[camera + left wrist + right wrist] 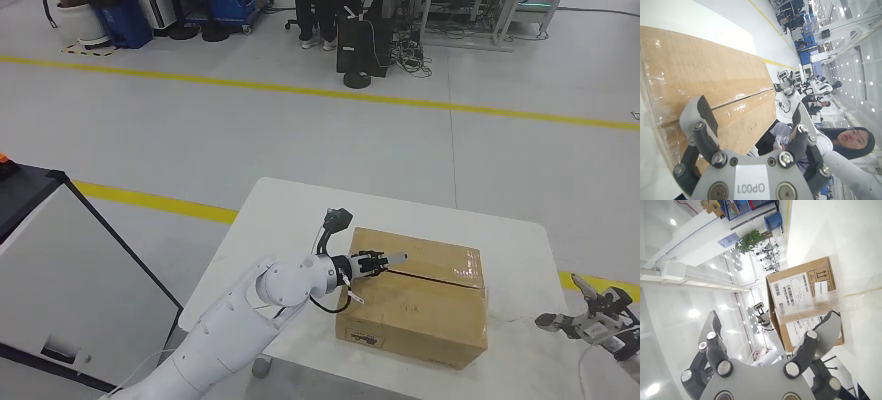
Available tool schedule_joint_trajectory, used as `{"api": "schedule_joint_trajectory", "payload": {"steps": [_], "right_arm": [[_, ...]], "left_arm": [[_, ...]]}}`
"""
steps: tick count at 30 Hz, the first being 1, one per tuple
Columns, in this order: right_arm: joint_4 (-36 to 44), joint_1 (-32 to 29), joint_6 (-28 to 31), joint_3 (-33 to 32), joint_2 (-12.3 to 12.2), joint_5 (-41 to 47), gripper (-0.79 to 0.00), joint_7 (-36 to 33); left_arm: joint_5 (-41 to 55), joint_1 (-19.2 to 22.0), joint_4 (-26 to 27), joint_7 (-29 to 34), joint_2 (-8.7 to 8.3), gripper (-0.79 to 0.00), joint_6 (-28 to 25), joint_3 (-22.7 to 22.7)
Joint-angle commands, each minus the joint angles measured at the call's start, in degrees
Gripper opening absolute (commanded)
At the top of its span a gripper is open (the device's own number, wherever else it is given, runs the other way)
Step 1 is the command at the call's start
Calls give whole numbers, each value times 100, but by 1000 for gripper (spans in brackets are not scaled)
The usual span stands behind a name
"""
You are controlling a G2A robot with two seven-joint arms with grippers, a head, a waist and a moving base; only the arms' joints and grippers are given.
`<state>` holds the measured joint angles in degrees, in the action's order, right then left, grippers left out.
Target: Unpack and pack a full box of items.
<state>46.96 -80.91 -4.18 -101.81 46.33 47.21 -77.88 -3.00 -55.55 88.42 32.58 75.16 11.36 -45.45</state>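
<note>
A closed cardboard box [420, 300] lies on the white table [290, 210], its top flaps sealed with clear tape along the middle seam [430, 276]. My left gripper [385, 262] hovers open over the box's left end at the seam. In the left wrist view the box top [706, 72] spreads under the left gripper [751, 117], with nothing between its fingers [705, 111]. My right gripper [590, 318] stands open off the table's right side, apart from the box. The right wrist view has the box's labelled end face [800, 291] beyond the empty right gripper [772, 323].
A white cabinet [60, 270] stands on the floor left of the table. Bare tabletop lies behind the box [400, 205] and to its left. The box's front face sits near the table's front edge. Yellow floor lines [300, 90] run behind.
</note>
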Motion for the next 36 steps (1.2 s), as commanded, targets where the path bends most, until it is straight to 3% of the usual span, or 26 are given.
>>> {"api": "schedule_joint_trajectory", "payload": {"steps": [1, 15, 33, 36], "right_arm": [[293, -181, -186, 59, 31, 40, 0, 183], [2469, -1515, -1416, -112, 149, 584, 0, 1879], [2469, -1515, -1416, -112, 149, 584, 0, 1879], [2477, -1541, -1706, -40, 167, 697, 0, 1960]], "left_arm": [[0, 0, 0, 0, 0, 0, 0, 0], [0, 0, 0, 0, 0, 0, 0, 0], [0, 0, 0, 0, 0, 0, 0, 0], [0, 0, 0, 0, 0, 0, 0, 0]]}}
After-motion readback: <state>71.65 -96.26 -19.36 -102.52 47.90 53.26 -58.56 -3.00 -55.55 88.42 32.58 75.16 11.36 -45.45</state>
